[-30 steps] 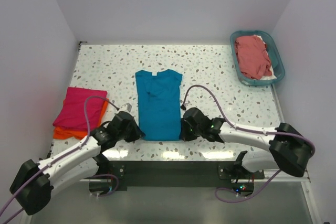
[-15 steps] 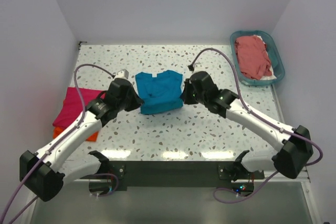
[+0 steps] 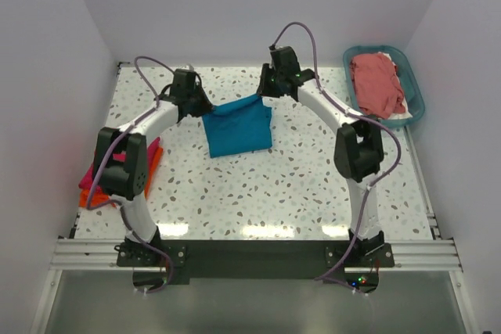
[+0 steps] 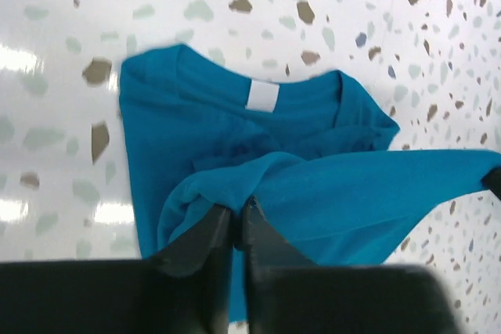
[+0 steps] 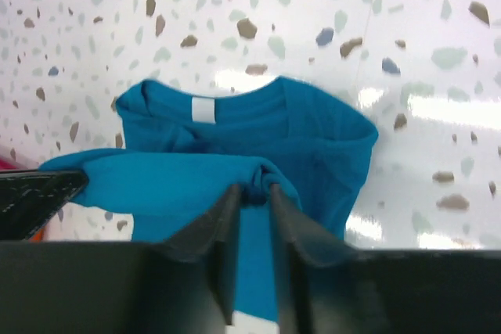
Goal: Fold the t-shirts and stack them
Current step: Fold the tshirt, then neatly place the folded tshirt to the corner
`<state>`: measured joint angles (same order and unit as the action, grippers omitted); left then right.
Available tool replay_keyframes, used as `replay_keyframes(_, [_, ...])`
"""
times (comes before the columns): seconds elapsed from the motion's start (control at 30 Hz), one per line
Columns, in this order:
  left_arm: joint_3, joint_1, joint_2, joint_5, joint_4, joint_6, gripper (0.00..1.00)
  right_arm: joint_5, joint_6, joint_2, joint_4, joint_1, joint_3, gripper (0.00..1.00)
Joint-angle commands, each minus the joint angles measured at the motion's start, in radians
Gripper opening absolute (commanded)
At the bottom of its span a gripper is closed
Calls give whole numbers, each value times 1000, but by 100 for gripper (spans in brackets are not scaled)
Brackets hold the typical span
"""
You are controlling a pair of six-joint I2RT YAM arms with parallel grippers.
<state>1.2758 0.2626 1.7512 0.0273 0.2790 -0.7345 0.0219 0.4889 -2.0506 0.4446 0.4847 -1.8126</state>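
Observation:
A teal t-shirt [image 3: 239,129] lies folded in half at the far middle of the table, its near hem carried up over the collar end. My left gripper [image 3: 202,107] is shut on the hem's left corner, the cloth pinched between its fingers [image 4: 235,210]. My right gripper [image 3: 264,93] holds the right corner, with a wad of cloth bunched between its narrowly parted fingers [image 5: 254,192]. The hem hangs stretched between the two above the collar and its white label [image 4: 262,95]. A pink t-shirt [image 3: 88,177] on an orange t-shirt [image 3: 155,159] lies at the left edge, partly behind my left arm.
A teal basket [image 3: 416,104] at the far right corner holds a salmon-red t-shirt [image 3: 377,82] over something white. White walls close in the table at the back and on both sides. Both arms reach far across the table, cables looping above them.
Both grippers carried the teal shirt's hem from the near edge to the far collar end, folding it in half. The right jaws look slightly less tight.

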Motion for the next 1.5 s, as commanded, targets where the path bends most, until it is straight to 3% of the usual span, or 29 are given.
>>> replay_keyframes(0.0, [129, -58, 164, 124, -153, 53, 25, 84, -7, -199, 86, -55, -247, 31])
replay_keyframes(0.03, [151, -87, 194, 158, -173, 58, 33, 87, -6, -232, 98, -64, -290, 42])
replay_keyframes(0.07, [174, -97, 227, 189, -198, 78, 52, 95, -6, -256, 109, -81, -363, 49])
replay_keyframes(0.17, [177, -137, 217, 189, -209, 99, 76, 86, -36, -293, 157, -104, -435, 68])
replay_keyframes(0.3, [54, -152, 107, 151, -202, 87, 81, 49, -52, -186, 113, -101, -289, 69])
replay_keyframes(0.5, [-157, -143, 22, 183, -188, 63, 81, -42, -81, -48, 54, -18, 8, 63])
replay_keyframes(0.57, [-208, -132, 14, 203, -205, 73, 86, -59, -81, -45, 40, 0, 68, 60])
replay_keyframes(0.63, [-207, -115, 25, 217, -216, 81, 88, -53, -76, -55, 26, 6, 87, 51])
replay_keyframes(0.93, [-72, -28, 183, 113, -107, 119, 91, -97, -92, -95, 48, 25, 91, 52])
replay_keyframes(1.13, [-18, 27, 260, 48, -63, 90, 78, -106, -96, -100, 46, -1, 73, 54])
replay_keyframes(1.23, [2, 55, 277, 30, -63, 63, 61, -96, -96, -112, 55, -11, 56, 54])
replay_keyframes(1.33, [26, 61, 292, 26, -44, 43, 34, -94, -101, -102, 72, -20, 32, 54])
replay_keyframes(1.37, [33, 60, 291, 22, -34, 31, 14, -97, -104, -89, 84, -21, 26, 54])
replay_keyframes(1.4, [42, 58, 288, 20, -23, 21, 2, -100, -104, -79, 92, -21, 22, 54])
replay_keyframes(1.47, [75, 55, 269, -9, 27, -23, 0, -114, -99, -56, 112, -23, 22, 54])
